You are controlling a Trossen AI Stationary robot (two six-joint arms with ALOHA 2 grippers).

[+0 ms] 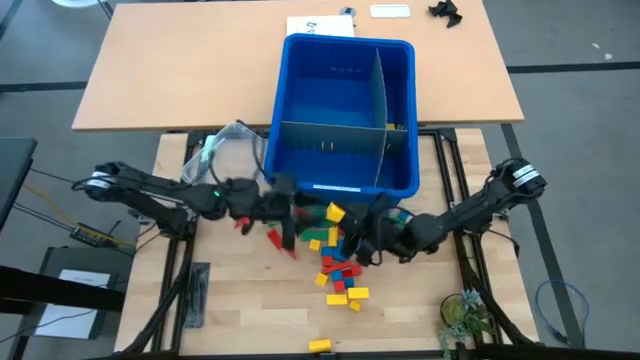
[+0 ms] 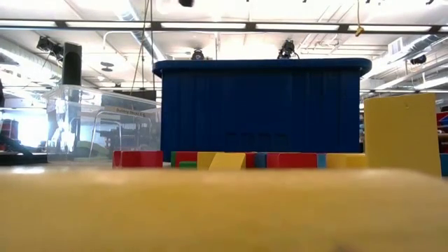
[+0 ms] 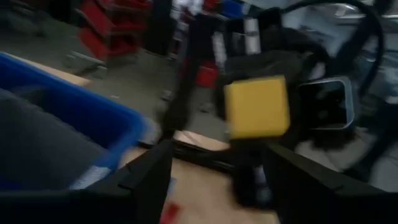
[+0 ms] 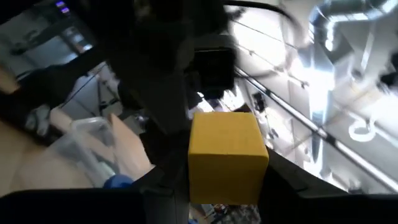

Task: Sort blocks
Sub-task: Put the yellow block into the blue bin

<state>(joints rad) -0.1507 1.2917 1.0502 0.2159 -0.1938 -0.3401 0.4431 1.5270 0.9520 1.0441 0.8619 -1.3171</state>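
Observation:
A yellow block (image 1: 335, 212) hangs in the air in front of the blue bin (image 1: 345, 42), with my right gripper (image 1: 345, 220) shut on it; it shows large in the right wrist view (image 4: 227, 155). My left gripper (image 1: 303, 208) faces it from the left, open, its fingertips short of the block (image 3: 257, 107), not touching it. Beneath both grippers, many red, yellow, blue and green blocks (image 1: 335, 265) lie in a loose pile on the table. My right gripper pinches the yellow block between its two fingers, on two opposite side faces (image 4: 194, 171). The fingers come from the table's right side, about level and slanting a little upward. The block is lifted clear of the table and of the pile.
The blue bin is split by grey dividers (image 1: 378, 95) and stands just beyond the grippers. A clear plastic tub (image 1: 235, 145) stands left of it. One yellow block (image 1: 320, 345) lies alone near the front edge, a small plant (image 1: 465, 312) at the front right.

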